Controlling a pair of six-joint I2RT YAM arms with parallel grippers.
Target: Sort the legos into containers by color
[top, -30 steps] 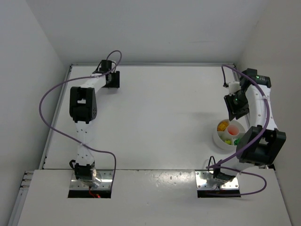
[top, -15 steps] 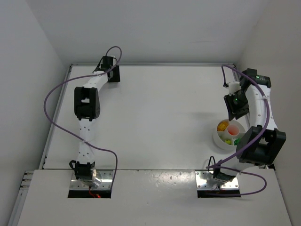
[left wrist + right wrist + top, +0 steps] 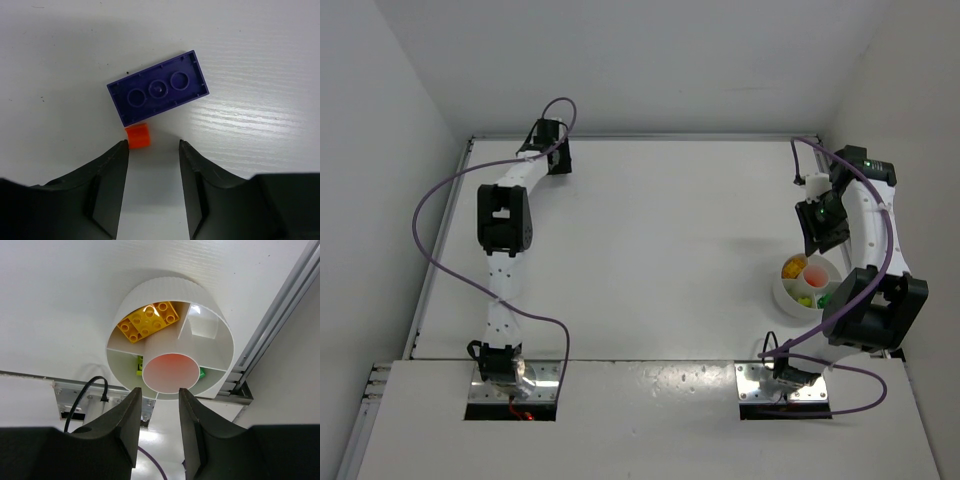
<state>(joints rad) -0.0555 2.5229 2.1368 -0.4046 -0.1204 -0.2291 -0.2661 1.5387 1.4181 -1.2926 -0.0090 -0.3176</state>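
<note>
In the left wrist view a dark blue-purple brick [image 3: 157,88] lies underside up on the white table. A tiny red-orange brick [image 3: 138,136] touches its near edge. My left gripper [image 3: 152,146] is open and empty; the red-orange brick lies just past its left fingertip. In the top view the left gripper [image 3: 552,155] is at the far left corner and hides both bricks. My right gripper [image 3: 159,392] is open and empty above the round white dish [image 3: 165,287]. The dish holds yellow bricks [image 3: 148,320], a lime brick [image 3: 139,365] and a green brick [image 3: 202,373]. Its round centre cup [image 3: 167,372] glows red-orange.
The dish [image 3: 780,292] stands at the right side, close to the metal rail [image 3: 280,325] and the right wall. The right gripper [image 3: 817,225] hangs just beyond it. Purple cables loop from both arms. The back wall stands right behind the left gripper.
My left arm has swung a little farther toward the back wall over the last second. The right arm and the dish have not moved.
</note>
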